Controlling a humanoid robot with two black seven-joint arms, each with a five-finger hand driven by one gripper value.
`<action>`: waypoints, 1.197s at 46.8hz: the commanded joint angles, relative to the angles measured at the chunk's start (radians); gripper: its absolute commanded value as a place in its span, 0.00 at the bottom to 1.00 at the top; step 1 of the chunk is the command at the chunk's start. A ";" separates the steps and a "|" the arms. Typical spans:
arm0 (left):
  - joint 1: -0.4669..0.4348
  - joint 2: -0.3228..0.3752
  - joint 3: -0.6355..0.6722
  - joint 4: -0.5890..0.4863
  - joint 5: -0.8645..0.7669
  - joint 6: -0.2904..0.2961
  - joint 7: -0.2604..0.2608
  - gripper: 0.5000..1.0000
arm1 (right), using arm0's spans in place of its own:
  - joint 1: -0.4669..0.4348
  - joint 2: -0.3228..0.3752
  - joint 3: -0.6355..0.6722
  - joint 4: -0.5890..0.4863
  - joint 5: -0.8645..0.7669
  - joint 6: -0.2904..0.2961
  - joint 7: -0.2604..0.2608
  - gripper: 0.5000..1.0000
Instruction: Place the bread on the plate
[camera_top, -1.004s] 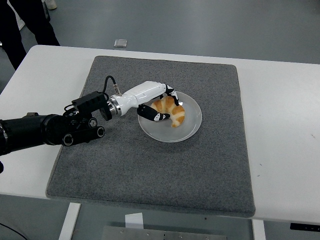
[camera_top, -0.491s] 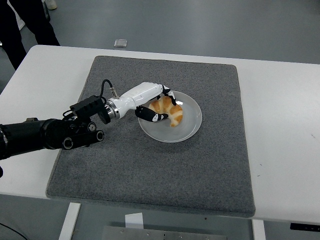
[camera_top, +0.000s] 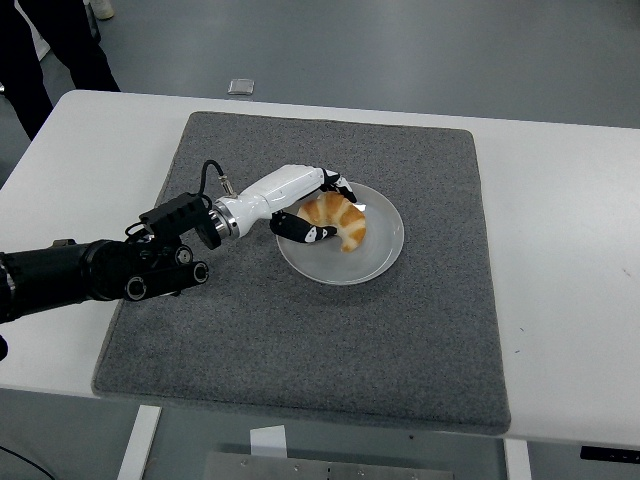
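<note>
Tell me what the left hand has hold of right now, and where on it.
The left hand grips the bread, a croissant, at its left end, fingers above and thumb below. It lies over the plate.

Even, bright light; faint, soft shadows.

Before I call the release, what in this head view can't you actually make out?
- Whether the left hand has let go of the bread: its fingers overlap the bread's near end.
- The plate beneath hand and bread.
- The right arm: out of frame.
- The person at top left: cut off.
</note>
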 joint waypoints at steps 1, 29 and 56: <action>0.005 0.000 -0.002 0.000 0.000 0.001 0.000 0.39 | 0.000 0.000 0.000 0.000 -0.001 -0.001 0.000 0.90; 0.006 0.003 -0.034 -0.015 -0.029 -0.002 0.000 0.98 | 0.000 0.000 0.000 0.000 -0.001 -0.001 0.000 0.90; 0.001 0.009 -0.222 -0.024 -0.066 -0.048 0.003 0.99 | 0.000 0.000 0.000 0.000 0.001 -0.001 0.000 0.90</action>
